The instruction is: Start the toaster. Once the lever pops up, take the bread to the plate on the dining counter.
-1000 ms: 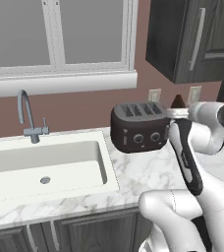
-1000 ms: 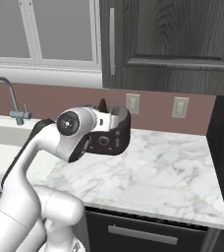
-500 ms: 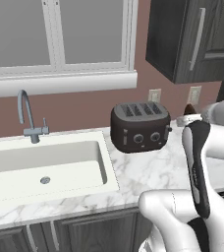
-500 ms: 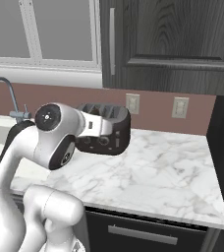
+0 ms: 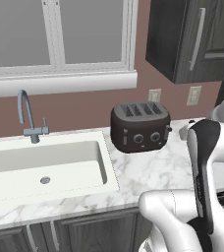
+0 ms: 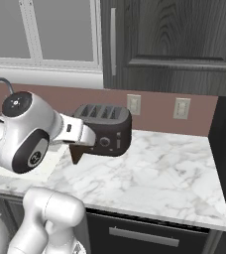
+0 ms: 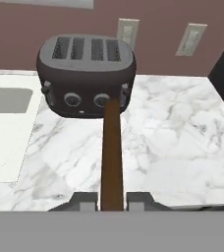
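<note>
Here jaws clamp bread [image 7: 112, 152] edge-on, before toaster [image 7: 86, 74].

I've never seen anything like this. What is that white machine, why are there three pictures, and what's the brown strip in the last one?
The white machine is a robot arm in a computer-rendered kitchen. Two pictures come from cameras on its base, behind it to the left and to the right. The third comes from a camera on its hand, looking along the gripper. On the marble counter stands a dark toaster, beside a sink with a faucet. The brown strip is a slice of bread seen edge-on, pinched in the closed gripper, which is on the near side of the toaster.
</note>
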Robot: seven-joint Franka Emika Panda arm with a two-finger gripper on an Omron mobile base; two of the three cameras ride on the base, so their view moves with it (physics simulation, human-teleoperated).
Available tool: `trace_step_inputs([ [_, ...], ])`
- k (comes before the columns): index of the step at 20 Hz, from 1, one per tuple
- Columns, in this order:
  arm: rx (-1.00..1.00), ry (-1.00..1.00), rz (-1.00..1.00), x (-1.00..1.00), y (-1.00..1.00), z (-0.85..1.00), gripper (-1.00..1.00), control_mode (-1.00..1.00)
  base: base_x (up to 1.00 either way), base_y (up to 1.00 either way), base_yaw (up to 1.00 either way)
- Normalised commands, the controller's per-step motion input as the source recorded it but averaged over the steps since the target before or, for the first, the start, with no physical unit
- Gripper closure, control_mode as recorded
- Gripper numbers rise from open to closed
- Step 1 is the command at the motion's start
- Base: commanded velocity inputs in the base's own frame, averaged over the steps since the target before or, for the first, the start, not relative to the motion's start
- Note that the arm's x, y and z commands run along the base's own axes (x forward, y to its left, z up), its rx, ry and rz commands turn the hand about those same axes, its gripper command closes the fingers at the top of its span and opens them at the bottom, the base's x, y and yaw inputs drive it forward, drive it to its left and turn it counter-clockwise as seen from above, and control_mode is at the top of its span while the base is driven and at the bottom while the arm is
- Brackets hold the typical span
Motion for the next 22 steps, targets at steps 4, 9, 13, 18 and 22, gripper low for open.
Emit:
trace_step_inputs([
  [4, 0.00, 0.10, 0.02, -0.50, 0.38, 0.00, 1.00, -1.00, 0.00, 0.00, 0.00],
  [9, 0.00, 0.06, 0.00, -0.36, 0.36, 0.00, 1.00, -1.00, 0.00, 0.00, 0.00],
  [13, 0.04, 0.00, 0.00, -0.16, 0.06, 0.00, 1.00, -1.00, 0.00, 0.00, 0.00],
  [18, 0.12, 0.01, 0.00, -0.06, 0.00, 0.00, 1.00, -1.00, 0.00, 0.00, 0.00],
  [22, 0.14, 0.03, 0.00, 0.00, 0.00, 0.00, 1.00, -1.00, 0.00, 0.00, 0.00],
])
